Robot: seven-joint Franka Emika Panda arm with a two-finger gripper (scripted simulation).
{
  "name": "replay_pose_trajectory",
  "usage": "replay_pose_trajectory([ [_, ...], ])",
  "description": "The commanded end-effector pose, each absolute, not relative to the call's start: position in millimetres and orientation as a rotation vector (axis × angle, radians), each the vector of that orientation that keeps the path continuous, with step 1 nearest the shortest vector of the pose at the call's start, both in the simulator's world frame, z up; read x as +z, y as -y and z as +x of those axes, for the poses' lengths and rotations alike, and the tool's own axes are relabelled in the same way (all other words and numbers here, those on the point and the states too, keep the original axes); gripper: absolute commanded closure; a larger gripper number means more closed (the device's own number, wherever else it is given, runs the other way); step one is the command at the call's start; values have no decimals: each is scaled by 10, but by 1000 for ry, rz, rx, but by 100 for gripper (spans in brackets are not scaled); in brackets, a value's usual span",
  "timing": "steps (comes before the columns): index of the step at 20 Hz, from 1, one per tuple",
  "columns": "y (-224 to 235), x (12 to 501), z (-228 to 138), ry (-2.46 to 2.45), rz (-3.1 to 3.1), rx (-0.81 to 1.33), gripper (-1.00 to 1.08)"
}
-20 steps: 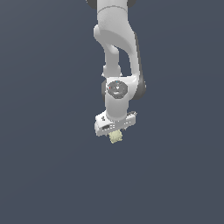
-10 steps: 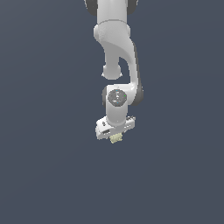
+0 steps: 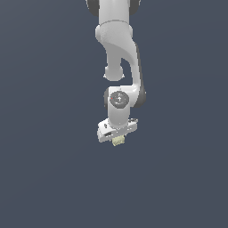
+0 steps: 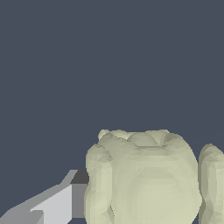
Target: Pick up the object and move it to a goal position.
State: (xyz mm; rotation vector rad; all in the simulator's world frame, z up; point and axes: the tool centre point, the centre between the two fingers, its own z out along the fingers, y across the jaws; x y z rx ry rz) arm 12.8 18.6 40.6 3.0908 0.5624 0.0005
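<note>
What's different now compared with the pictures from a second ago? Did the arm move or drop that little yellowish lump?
The white gripper has barely moved in the exterior view, at most a little lower, carrying the small pale yellow-green lumpy object with it. Nothing was let go: the lump still sits under the gripper, against a grey finger. The plain dark background looks unchanged.

Wrist view. Pale yellow-green lumpy object [image 4: 144,179] seen very close, filling much of the frame, bumpy and rounded in relief, with a separate lobe of the same colour at the frame's edge. One grey-and-white finger [image 4: 57,203] of the tool lay against the object's side, apparently touching it; opposite finger hidden. Plain dark blue-grey ground [image 4: 109,61] lay behind, featureless.
</note>
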Motion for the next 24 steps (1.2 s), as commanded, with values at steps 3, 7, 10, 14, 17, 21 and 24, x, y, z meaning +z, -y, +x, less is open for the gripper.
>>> replay_pose_trajectory([
  [3, -186, 417, 128, -563, 3091, 1, 108],
  [7, -173, 512, 126, -563, 3091, 1, 108],
  [10, -155, 648, 123, -563, 3091, 1, 108],
  [14, -120, 921, 117, -563, 3091, 1, 108],
  [17, -88, 1190, 113, -563, 3090, 0, 108],
  [21, -33, 1623, 107, -563, 3090, 0, 108],
  [24, 11, 1986, 104, -564, 3091, 0, 108],
])
